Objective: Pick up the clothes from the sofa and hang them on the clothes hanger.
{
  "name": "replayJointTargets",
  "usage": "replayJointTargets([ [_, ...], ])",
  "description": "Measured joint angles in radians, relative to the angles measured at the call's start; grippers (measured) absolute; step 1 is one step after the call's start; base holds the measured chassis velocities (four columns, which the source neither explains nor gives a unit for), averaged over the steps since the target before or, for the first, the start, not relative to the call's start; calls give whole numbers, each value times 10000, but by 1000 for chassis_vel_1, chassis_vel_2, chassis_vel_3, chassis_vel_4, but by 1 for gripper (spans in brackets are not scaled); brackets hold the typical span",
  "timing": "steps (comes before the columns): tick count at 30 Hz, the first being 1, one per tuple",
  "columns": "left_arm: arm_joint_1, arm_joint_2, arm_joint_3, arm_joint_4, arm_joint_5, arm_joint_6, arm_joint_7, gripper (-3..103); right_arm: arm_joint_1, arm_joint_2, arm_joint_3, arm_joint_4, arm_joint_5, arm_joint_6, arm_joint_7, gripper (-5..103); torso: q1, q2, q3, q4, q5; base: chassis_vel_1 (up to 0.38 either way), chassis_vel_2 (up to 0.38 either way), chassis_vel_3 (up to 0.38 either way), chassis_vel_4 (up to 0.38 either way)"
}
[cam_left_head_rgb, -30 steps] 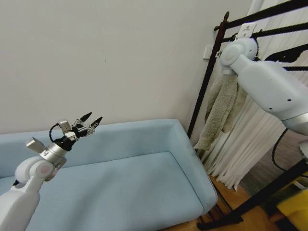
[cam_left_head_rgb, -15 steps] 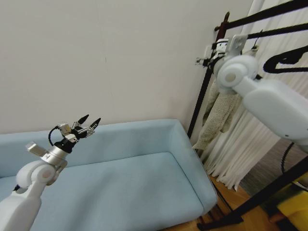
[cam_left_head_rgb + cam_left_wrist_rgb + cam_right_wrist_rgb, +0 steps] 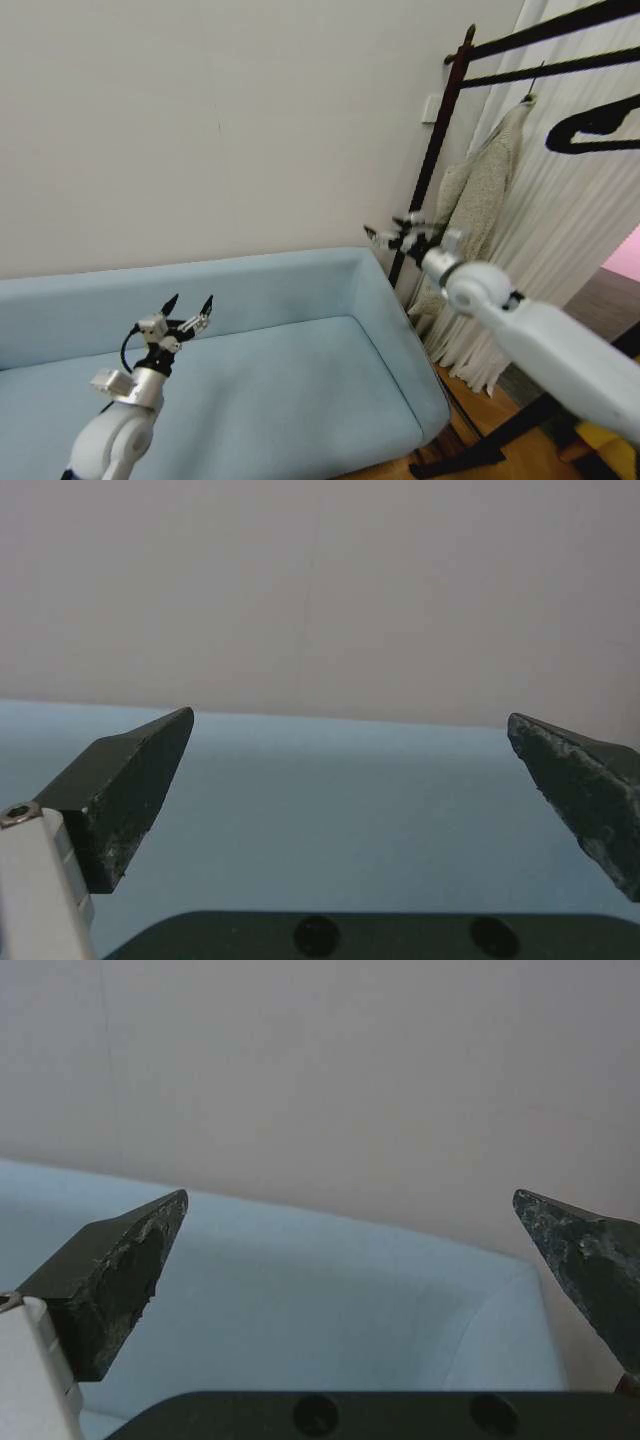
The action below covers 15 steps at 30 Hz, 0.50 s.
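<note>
Sweater point(image 3: 485, 190), fuzzy knit, hangs on black rack point(image 3: 441, 128); left gripper point(image 3: 189, 302), right gripper point(image 3: 385, 235) fingers apart

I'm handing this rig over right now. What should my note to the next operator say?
Left end effector: open, empty, above the sofa seat.
Right end effector: open, empty, over the sofa's end by the rack post.
Beige knit garment: hanging from the rack's rail, free of both end effectors.
Done: garment hung.
Left: no clothes lie on the visible part of the sofa; check the rest.
</note>
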Motion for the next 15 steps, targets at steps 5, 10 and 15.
replayJointTargets([
  [5,784,-710,-103,8,621,-453,62,100,-3539,1093,2483,791,-2066,76,-875,100,-1,0,0,-7,7,0,0,0,0],
  [10,1688,-1676,49,-362,1626,-603,333,100,-6681,3482,4465,2648,-4272,-854,-1098,100,-3,0,-2,-10,6,0,0,0,0],
  [15,1943,-2297,379,-973,2916,-48,299,100,-7678,5244,4454,3987,-5867,-1590,-917,100,-3,2,-2,-7,0,0,0,0,0],
])
